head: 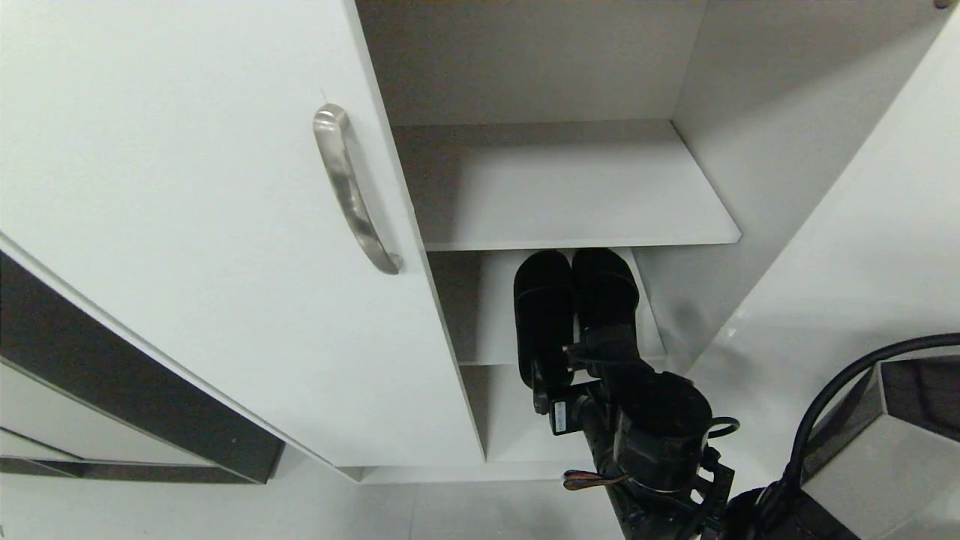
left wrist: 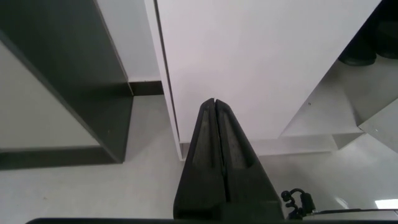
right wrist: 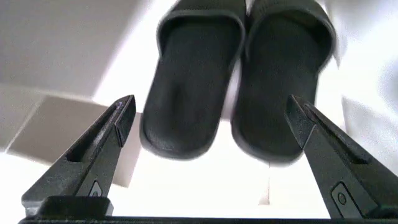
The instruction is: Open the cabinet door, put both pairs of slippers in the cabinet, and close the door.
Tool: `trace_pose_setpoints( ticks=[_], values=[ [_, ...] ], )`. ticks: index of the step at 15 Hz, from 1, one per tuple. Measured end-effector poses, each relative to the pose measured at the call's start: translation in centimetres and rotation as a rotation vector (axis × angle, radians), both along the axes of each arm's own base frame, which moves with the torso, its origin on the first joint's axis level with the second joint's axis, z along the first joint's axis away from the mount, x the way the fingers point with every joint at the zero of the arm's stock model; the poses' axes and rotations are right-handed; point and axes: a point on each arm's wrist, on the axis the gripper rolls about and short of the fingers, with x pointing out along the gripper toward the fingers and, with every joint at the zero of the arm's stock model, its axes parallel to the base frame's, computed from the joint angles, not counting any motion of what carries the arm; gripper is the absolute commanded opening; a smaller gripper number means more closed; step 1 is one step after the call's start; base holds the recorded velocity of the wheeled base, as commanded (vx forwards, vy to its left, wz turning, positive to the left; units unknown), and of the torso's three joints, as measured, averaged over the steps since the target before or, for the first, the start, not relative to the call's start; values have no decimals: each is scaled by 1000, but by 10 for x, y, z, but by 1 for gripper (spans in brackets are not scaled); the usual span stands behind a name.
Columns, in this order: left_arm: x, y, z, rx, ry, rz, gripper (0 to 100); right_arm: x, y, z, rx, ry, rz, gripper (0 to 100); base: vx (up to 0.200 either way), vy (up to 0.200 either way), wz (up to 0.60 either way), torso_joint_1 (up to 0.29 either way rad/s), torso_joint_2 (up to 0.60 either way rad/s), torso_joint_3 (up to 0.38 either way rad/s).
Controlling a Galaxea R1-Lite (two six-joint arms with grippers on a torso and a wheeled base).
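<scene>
In the head view, the slippers (head: 574, 300) are lying side by side on a lower shelf of the cabinet (head: 750, 90), with their long axes running front to back, toes pointing to its back and heels at the shelf's front edge. In the left wrist view, the left gripper (left wrist: 214, 102), pressed together, is hanging outside the cabinet, before its shut door (left wrist: 261, 62). In the right wrist view, the right gripper (right wrist: 209, 106) is standing spread wide around the heels and pinching nothing, so this pair's placing is seemingly ending. Next it likely needs to pull straight out and fetch the other pair.
</scene>
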Motion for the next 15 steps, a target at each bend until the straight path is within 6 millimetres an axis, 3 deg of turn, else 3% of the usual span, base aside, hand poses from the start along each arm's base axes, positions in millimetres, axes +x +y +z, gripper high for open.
trace_pose_setpoints(
  ticks=[3,11,15],
  values=[
    [0,0,0,0,0,0,0,-1,-2,3,6,-4,-1,100,-200,0,0,-4,-1,4],
    [0,0,0,1,0,0,0,-1,-3,8,16,-13,-1,100,0,0,0,0,0,0],
    [0,0,0,2,0,0,0,-2,-3,7,13,-12,1,100,0,0,0,4,0,162]
  ],
)
